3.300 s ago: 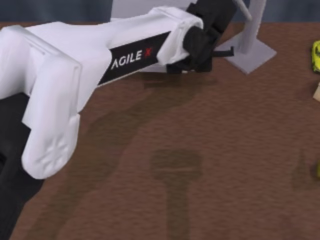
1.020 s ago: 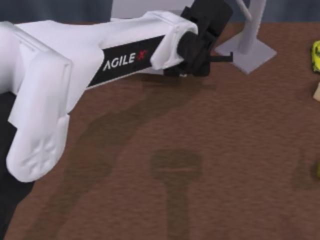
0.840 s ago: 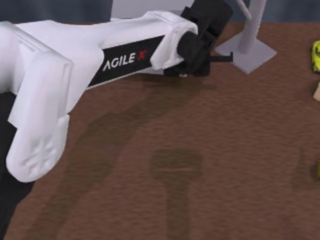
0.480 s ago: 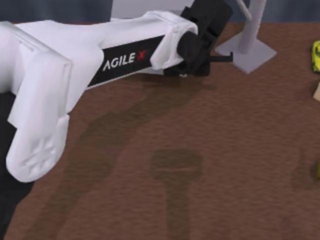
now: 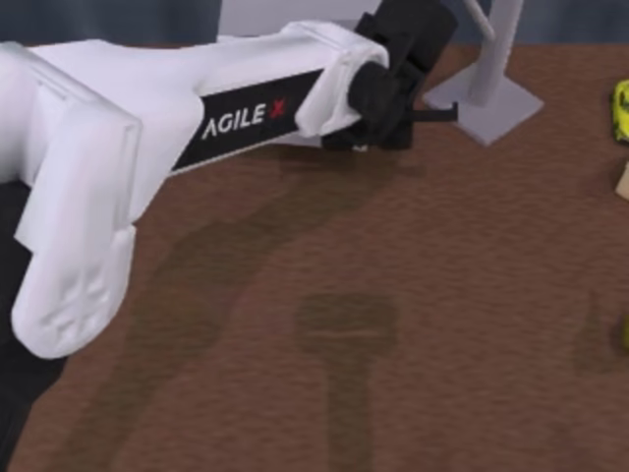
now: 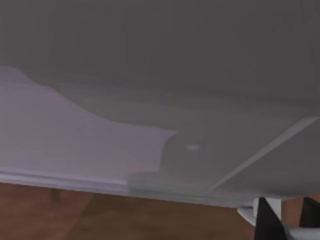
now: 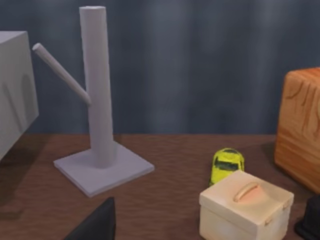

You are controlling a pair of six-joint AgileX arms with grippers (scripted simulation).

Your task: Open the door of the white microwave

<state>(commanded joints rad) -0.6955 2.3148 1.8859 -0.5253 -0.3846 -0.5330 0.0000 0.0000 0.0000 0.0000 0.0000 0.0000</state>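
My left arm (image 5: pixel 177 128), white with a black AgileX label, reaches from the top view's left edge across to the far middle of the brown wood-grain table (image 5: pixel 442 295). Its black left gripper (image 5: pixel 398 74) sits at the front of the boxy white microwave (image 5: pixel 285 15), of which only a white strip shows at the far edge in the top view. I cannot tell whether the left fingers are released or clenched; the wrist body hides them from above.

Left wrist view is filled close-up by pale grey-white microwave surface (image 6: pixel 165 75), likely the flat white door, with a lighter patch and 1 diagonal seam; I cannot tell whether the door is ajar or closed. Brown tabletop shows under it, and 2 dark fingertip points (image 6: pixel 264 220) poke in at a corner, apart from each other.

Just to the right of the gripper stands the grey stand with a square base (image 5: pixel 486 98), a cylinder post with 1 angled peg (image 7: pixel 62 72). Right wrist view shows this stand upright, the microwave's side (image 7: pixel 15 90) beside it, a small yellow toy car (image 7: pixel 227 167), a cream lidded box with a handle (image 7: pixel 245 207) near the car, and an orange wooden block (image 7: pixel 302 125) behind.

My right arm is parked out of the top view; of the right gripper only a dark finger edge (image 7: pixel 97 225) shows, state cannot tell.
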